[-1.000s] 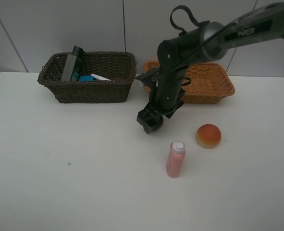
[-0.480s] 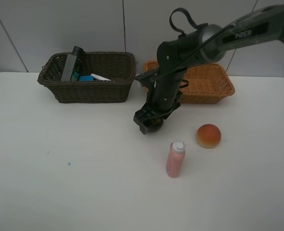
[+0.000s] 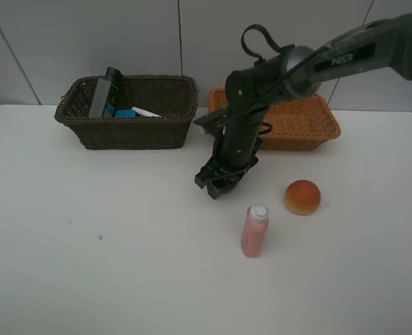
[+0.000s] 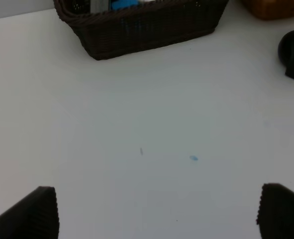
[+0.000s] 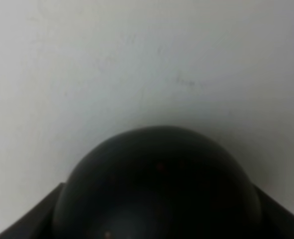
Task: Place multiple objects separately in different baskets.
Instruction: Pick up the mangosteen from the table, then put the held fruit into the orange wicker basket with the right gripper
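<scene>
My right gripper (image 3: 218, 184) is shut on the dark mangosteen (image 3: 224, 183), low over the table in front of the baskets. In the right wrist view the mangosteen (image 5: 159, 184) fills the space between the fingers (image 5: 27, 221). The pink bottle (image 3: 254, 231) stands just in front of it and the orange bun (image 3: 302, 197) lies to its right. The dark brown basket (image 3: 132, 132) holds the green pump bottle (image 3: 105, 91), blue eraser (image 3: 125, 113) and white-pink marker (image 3: 146, 112). The light orange basket (image 3: 303, 139) is partly behind my arm. Avocado and kiwi are out of view. My left gripper (image 4: 156, 214) is open over bare table.
The left wrist view shows the dark basket's wall (image 4: 142, 30), a corner of the orange basket (image 4: 273, 7) and the held mangosteen (image 4: 291, 47). A small blue speck (image 3: 100, 237) marks the white table. A tiled wall stands behind the baskets.
My right gripper has moved slightly down and closed on the mangosteen. The bottle, the bun and the baskets have not moved.
</scene>
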